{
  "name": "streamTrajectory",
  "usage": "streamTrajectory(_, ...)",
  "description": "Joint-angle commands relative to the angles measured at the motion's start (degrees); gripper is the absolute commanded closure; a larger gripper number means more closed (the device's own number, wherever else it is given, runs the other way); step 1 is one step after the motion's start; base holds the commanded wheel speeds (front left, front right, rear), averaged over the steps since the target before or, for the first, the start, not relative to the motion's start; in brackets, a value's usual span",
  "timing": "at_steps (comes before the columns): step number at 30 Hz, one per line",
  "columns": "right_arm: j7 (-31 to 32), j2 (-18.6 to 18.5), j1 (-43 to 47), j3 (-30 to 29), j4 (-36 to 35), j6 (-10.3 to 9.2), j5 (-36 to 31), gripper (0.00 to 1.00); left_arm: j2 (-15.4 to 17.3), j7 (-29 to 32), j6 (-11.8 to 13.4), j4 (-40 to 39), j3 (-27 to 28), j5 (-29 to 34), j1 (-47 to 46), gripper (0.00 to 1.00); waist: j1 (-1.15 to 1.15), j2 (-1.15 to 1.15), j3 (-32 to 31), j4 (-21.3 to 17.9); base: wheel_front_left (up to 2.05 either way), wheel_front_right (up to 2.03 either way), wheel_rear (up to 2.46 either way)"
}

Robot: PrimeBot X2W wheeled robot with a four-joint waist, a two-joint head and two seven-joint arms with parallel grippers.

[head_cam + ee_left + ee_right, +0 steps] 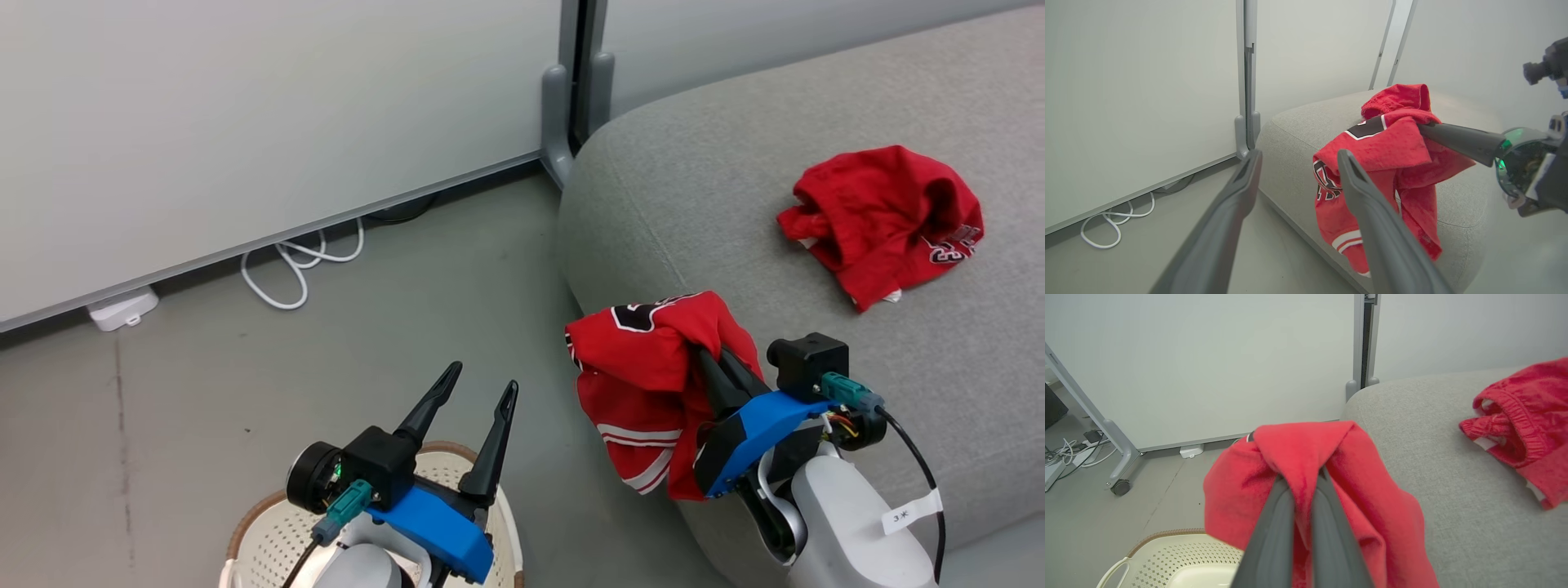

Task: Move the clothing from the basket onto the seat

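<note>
The hanging jersey (645,367) and the crumpled jersey (886,216) are soft red cloth, matt and slightly nubbly. The seat (718,188) is coarse grey woven upholstery, also matt. The basket (1180,559) is smooth cream plastic, perforated, with a brown woven-look rim. The left gripper (484,376) has dark, matt plastic fingers and a blue plastic shell

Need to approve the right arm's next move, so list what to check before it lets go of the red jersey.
1. Grip: right gripper shut on the red soft-fabric jersey: ok.
2. Placement: that jersey fully above the grey fabric sofa cushion: not ok, it hangs over the cushion's edge.
3. Landing spot: other red jersey lies apart, farther in: ok.
4. Other arm: left gripper open, clear of the cloth: ok.
5. Source: cream perforated plastic basket emptied: cannot tell, partly hidden.
</note>
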Motion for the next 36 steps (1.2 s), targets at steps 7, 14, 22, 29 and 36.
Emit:
streamTrajectory(7, -0.68, 0.01, -0.44, 0.27, -0.24, 0.03, 0.77, 1.0, 0.69, -0.27, -0.13, 0.02, -0.32, 0.2, -1.5, 0.0, 0.0, 0.0, 1.11, -3.88, 0.0, 0.0, 0.0)
streamTrajectory(14, -1.18, 0.01, -0.57, 0.5, 0.07, 0.03, 1.22, 1.0, 0.96, -0.27, -0.13, 0.11, -0.53, 0.09, -1.91, 0.0, 0.0, 0.0, 1.59, -6.09, 0.0, 0.0, 0.0)
streamTrajectory(22, -1.59, 0.01, -0.78, 0.89, 0.61, 0.03, 1.73, 1.0, 1.38, -0.27, -0.13, 0.21, -0.75, -0.1, -2.08, 0.0, 0.0, 0.0, 1.84, -7.68, 0.0, 0.0, 0.0)
streamTrajectory(29, -2.08, 0.01, -1.09, 1.11, 1.32, 0.03, 2.18, 1.0, 1.73, -0.27, -0.13, 0.29, -0.91, -0.26, -2.14, 0.0, 0.0, 0.0, 1.91, -8.33, 0.0, 0.0, 0.0)
streamTrajectory(36, -2.59, 0.01, -1.26, 0.88, 1.82, 0.03, 2.63, 1.0, 1.97, -0.27, -0.13, 0.41, -1.09, -0.38, -2.14, 0.0, 0.0, 0.0, 2.02, -8.44, 0.0, 0.0, 0.0)
